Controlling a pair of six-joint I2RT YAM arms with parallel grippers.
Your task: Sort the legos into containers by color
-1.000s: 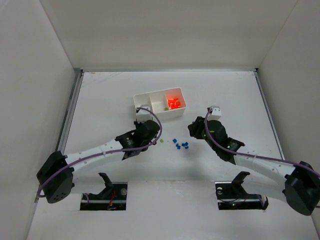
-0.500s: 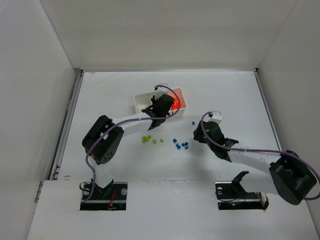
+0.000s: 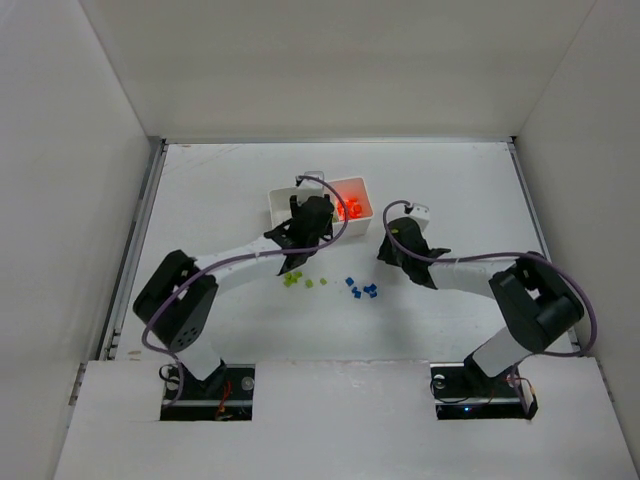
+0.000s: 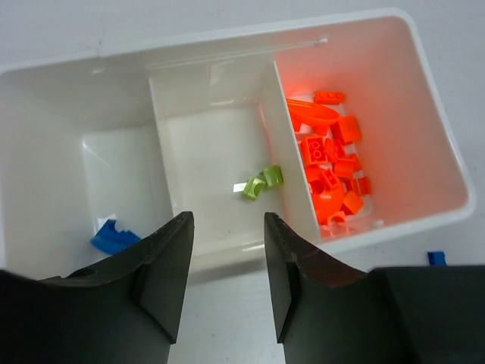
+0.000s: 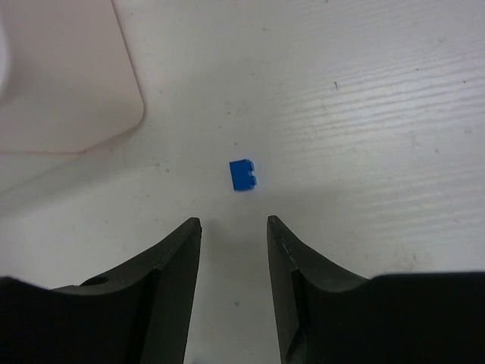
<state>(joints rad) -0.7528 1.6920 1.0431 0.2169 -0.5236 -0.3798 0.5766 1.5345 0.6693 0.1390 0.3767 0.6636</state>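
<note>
The white tray [image 4: 201, 152] has three compartments. Its left one holds a blue lego [image 4: 114, 235], its middle one two yellow-green legos [image 4: 261, 182], and its right one several orange legos [image 4: 330, 163]. My left gripper [image 4: 227, 220] hangs open and empty over the tray's near wall [image 3: 280, 203], with the arm covering the middle compartment in the top view. My right gripper [image 5: 233, 221] is open just above the table, with one blue lego [image 5: 242, 174] lying just beyond its tips. Several blue legos [image 3: 362, 289] and yellow-green legos [image 3: 293, 279] lie loose on the table.
The tray's pink-tinted corner [image 5: 68, 83] sits to the left of my right gripper. My right gripper [image 3: 392, 242] is right of the tray, my left gripper [image 3: 308, 222] at its near side. White walls enclose the table.
My left arm swung from the loose bricks up to the tray and its jaws opened there. My right gripper moved down, toward the lone blue lego.
</note>
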